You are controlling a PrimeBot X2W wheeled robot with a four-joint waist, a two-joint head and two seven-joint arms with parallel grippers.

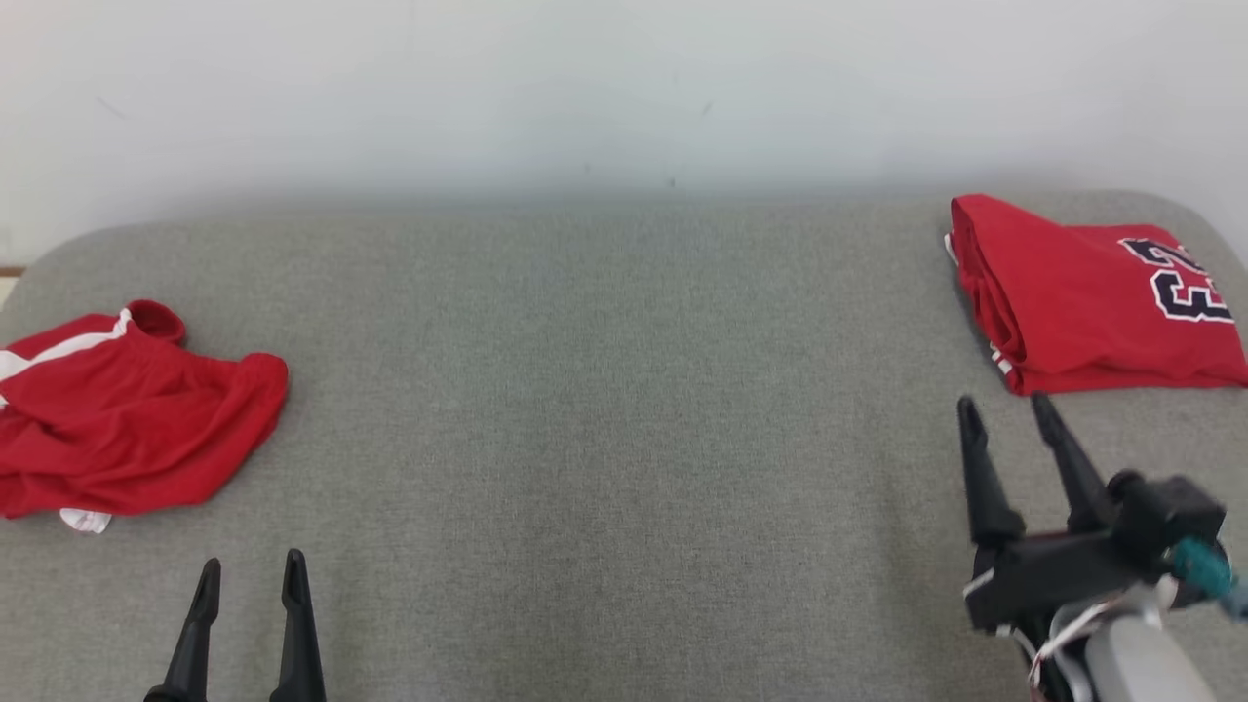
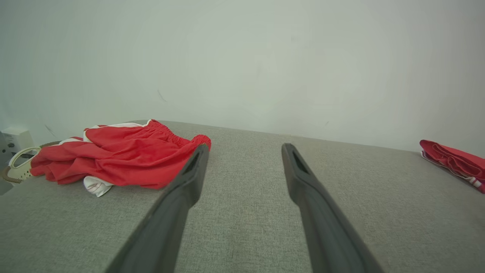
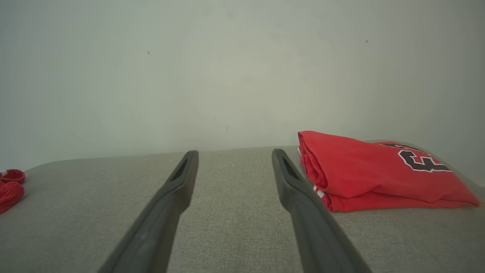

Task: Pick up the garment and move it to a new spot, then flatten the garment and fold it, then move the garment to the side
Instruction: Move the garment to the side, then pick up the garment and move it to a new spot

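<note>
A crumpled red garment [image 1: 127, 414] with white trim and an elastic waistband lies at the left edge of the grey padded table [image 1: 624, 390]; in the left wrist view the garment [image 2: 121, 155] sits ahead and to the left. My left gripper [image 1: 251, 564] hovers open and empty near the front edge, just right of it, and is seen again as the left gripper [image 2: 245, 147]. A folded red jersey [image 1: 1092, 292] with dark lettering rests at the far right, also the jersey [image 3: 379, 174]. My right gripper [image 1: 1004, 402] is open, its tips just short of the jersey's near edge, likewise the right gripper [image 3: 235, 151].
A pale wall [image 1: 624, 88] rises directly behind the table. Off the table's left end, the left wrist view shows a cream handled object [image 2: 17, 167] and a white wall box [image 2: 13, 138]. The table's back corners are rounded.
</note>
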